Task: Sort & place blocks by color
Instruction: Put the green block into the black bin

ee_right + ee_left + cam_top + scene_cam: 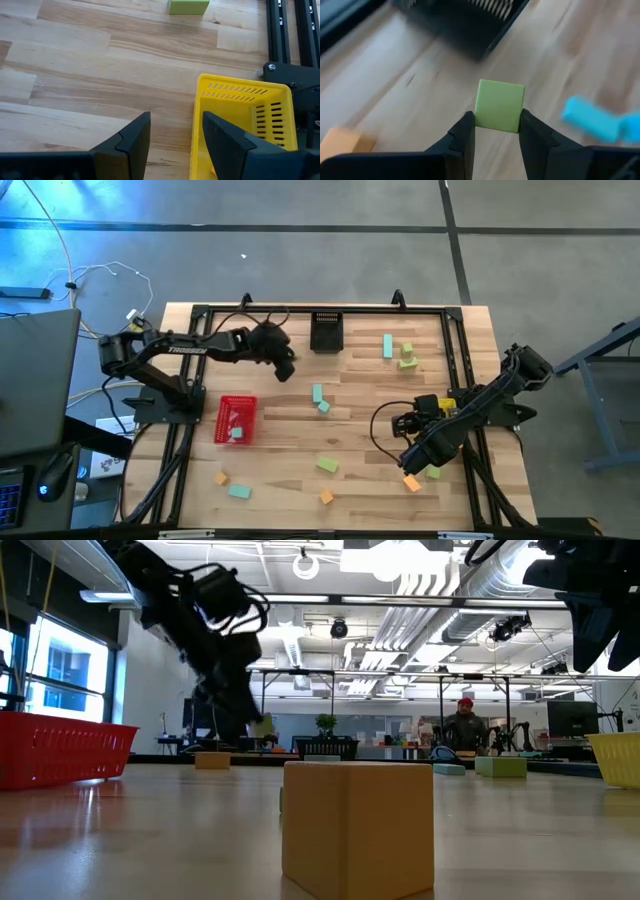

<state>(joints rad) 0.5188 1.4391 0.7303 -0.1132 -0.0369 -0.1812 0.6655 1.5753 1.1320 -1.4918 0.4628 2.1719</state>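
Observation:
My left gripper (286,370) is shut on a lime green block (499,106), above the table beside the black bin (327,332). My right gripper (175,142) stands open above the table at the right. The left edge of the yellow bin (240,125) lies just under its fingers, and nothing is between them. Other blocks lie flat on the table: teal (387,345), green (407,358), teal (320,398), green (327,465), orange (326,497), and orange (411,482) by the right arm. My left gripper pinches the green block by two opposite sides (479,117) between its two fingertips. The fingers slant down toward the table from the left. The block sits square in the hold, its top face showing, lifted clear of the table.
The red bin (236,420) stands at the table's left with pale blocks in it. An orange block (222,477) and a teal one (238,491) lie near the front left. A dark frame rail (300,308) runs around the table. A person (462,725) stands far behind.

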